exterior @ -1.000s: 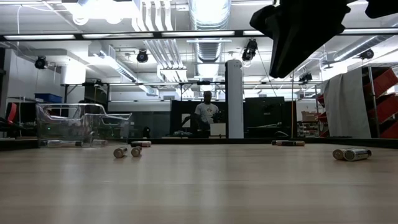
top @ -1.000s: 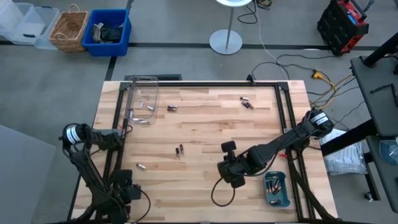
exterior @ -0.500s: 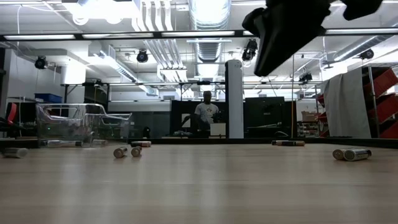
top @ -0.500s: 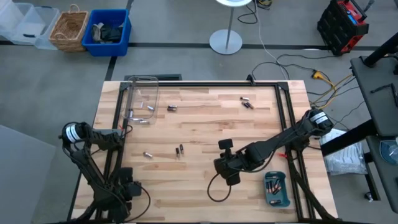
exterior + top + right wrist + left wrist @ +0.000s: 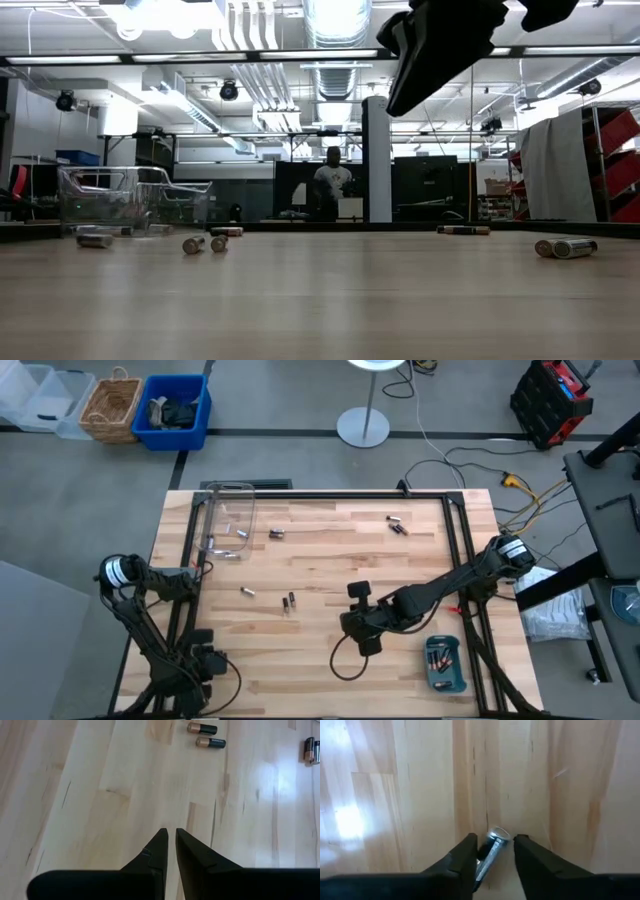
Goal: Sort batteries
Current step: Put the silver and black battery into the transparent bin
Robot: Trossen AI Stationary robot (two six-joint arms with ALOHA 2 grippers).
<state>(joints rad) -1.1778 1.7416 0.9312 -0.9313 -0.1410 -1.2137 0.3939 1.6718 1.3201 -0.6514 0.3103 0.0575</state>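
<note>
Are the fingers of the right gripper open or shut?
Shut: the right gripper shows its two fingers nearly touching, with nothing between them.

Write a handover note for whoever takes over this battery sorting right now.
Left gripper: at the table's left edge, shut on a battery. Right gripper: mid-table, shut, empty.
Done: some batteries lie in the teal tray, a few in the clear box.
To do: loose batteries on the table, a single and a pair near centre, two groups farther back.
</note>
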